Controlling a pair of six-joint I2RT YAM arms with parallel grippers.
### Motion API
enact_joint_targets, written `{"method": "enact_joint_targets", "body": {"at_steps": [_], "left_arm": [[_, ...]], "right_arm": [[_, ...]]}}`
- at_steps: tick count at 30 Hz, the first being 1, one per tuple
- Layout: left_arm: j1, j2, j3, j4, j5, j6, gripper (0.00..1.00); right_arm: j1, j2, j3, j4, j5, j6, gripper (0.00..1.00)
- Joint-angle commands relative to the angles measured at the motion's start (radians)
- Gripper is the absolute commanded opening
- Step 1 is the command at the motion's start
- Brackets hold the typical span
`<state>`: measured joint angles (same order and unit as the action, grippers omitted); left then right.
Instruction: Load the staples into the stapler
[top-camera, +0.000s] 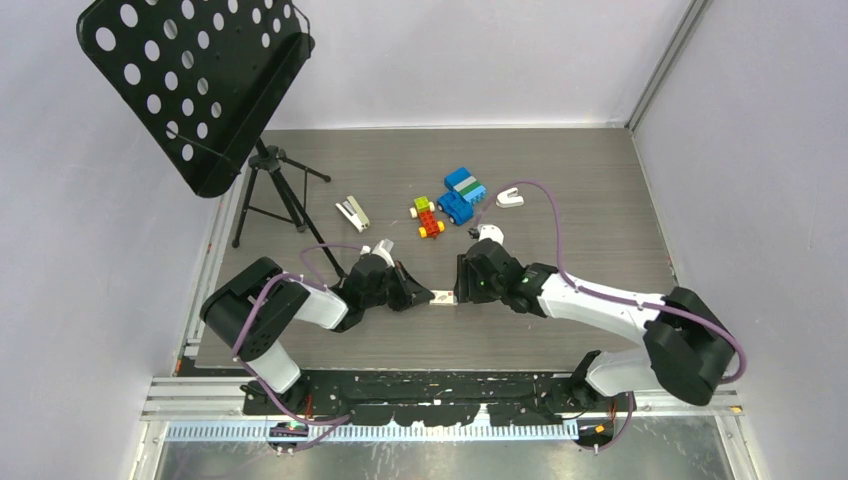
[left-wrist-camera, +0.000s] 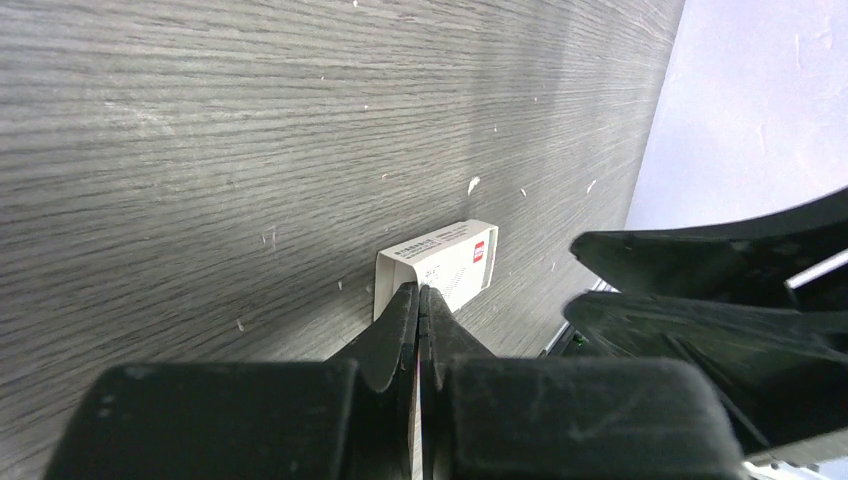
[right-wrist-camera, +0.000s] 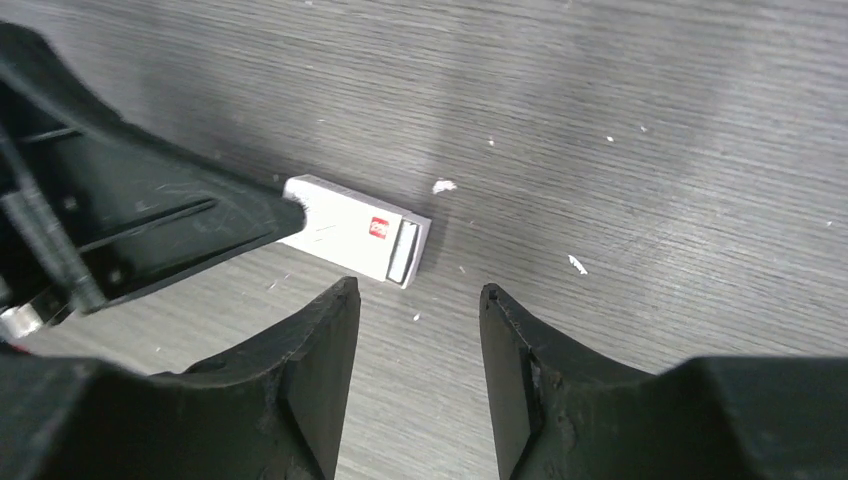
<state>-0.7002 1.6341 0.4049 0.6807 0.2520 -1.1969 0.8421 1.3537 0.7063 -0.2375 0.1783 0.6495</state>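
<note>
- Pressing fingers together, the left gripper (left-wrist-camera: 421, 297) sat at the white box (left-wrist-camera: 452, 260).
- The right gripper (right-wrist-camera: 418, 322) hung beside it, fingers wide.
- The stapler (top-camera: 352, 213) lay well apart, near the tripod (top-camera: 277, 188).

A small whitish box (top-camera: 443, 297) lies between the left gripper (top-camera: 424, 296) and the right gripper (top-camera: 461, 289); the stapler (top-camera: 352, 213) sits well beyond them.

Pale lilac walls (top-camera: 450, 60) enclose a grey wood-grain table (top-camera: 590, 190); a black perforated music stand (top-camera: 200, 80) stands at its back-left corner.
</note>
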Motion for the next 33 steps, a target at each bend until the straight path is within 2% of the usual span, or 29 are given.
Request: {"method": "enact_joint_targets", "body": {"at_steps": [1,5,8,10,13,15,21,30,33], "left_arm": [[-0.002,-0.014,-0.018,-0.002,-0.012,0.039,0.0],[0.013,-0.056,-0.022,-0.076,-0.018,0.079,0.0],[0.036,-0.093,-0.029,-0.126,-0.018,0.098,0.0],[0.051,-0.119,-0.029,-0.174,-0.019,0.117,0.0],[0.071,-0.161,-0.024,-0.236,-0.011,0.157,0.0],[0.086,-0.189,-0.021,-0.28,-0.003,0.181,0.0],[0.14,-0.217,-0.028,-0.341,0.044,0.24,0.0],[0.178,-0.164,-0.069,-0.244,0.121,0.233,0.0],[0.192,-0.151,-0.08,-0.216,0.141,0.228,0.08]], "right_arm": [[0.0,-0.123,-0.028,0.047,-0.031,-0.139,0.53],[0.0,-0.223,-0.067,0.101,-0.051,-0.255,0.55],[0.0,-0.267,-0.129,0.178,-0.168,-0.421,0.62],[0.0,-0.285,-0.157,0.212,-0.258,-0.544,0.63],[0.0,-0.286,-0.161,0.231,-0.312,-0.63,0.63],[0.0,-0.264,-0.158,0.231,-0.339,-0.698,0.63],[0.002,-0.124,-0.165,0.382,-0.442,-0.817,0.62],[0.002,0.059,-0.16,0.536,-0.474,-0.923,0.62],[0.002,0.092,-0.165,0.568,-0.487,-0.94,0.62]]}}
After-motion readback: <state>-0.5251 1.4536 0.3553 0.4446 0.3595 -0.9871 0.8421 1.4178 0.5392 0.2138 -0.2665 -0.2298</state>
